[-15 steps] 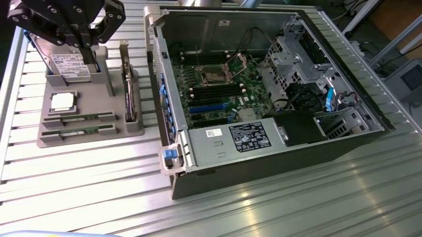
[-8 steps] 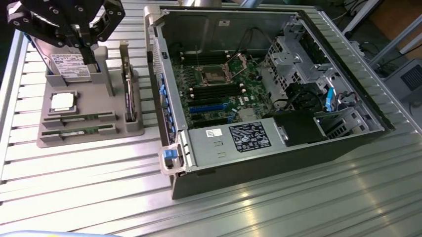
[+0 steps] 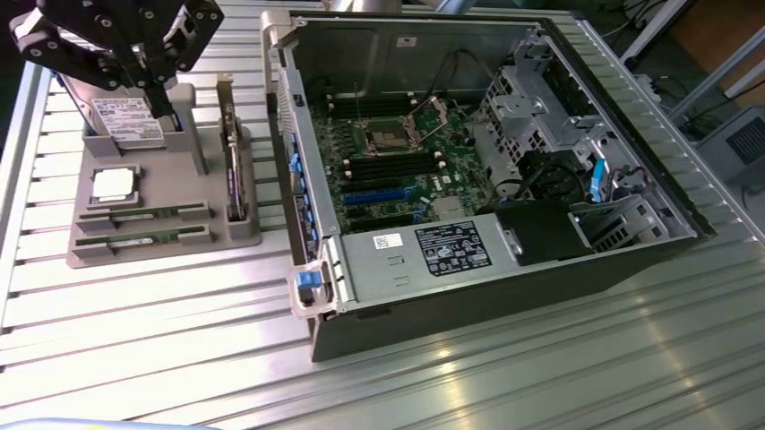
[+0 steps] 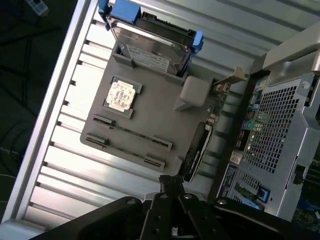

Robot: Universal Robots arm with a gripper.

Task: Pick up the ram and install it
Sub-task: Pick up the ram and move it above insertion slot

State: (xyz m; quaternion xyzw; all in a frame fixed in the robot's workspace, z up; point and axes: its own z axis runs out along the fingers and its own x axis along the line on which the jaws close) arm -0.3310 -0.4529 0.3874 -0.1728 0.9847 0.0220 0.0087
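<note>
Green, thin ram [image 3: 143, 218] lies slotted in the matte grey tray [image 3: 167, 179]; my black end effector [image 3: 159, 106] hangs pinched narrow, empty.

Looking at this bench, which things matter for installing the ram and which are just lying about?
For the job: ram stick and second ram stick in the gray tray; gripper; open computer case with its motherboard.
Just lying about: hard drive; processor chip; expansion card, all in the same tray.
</note>
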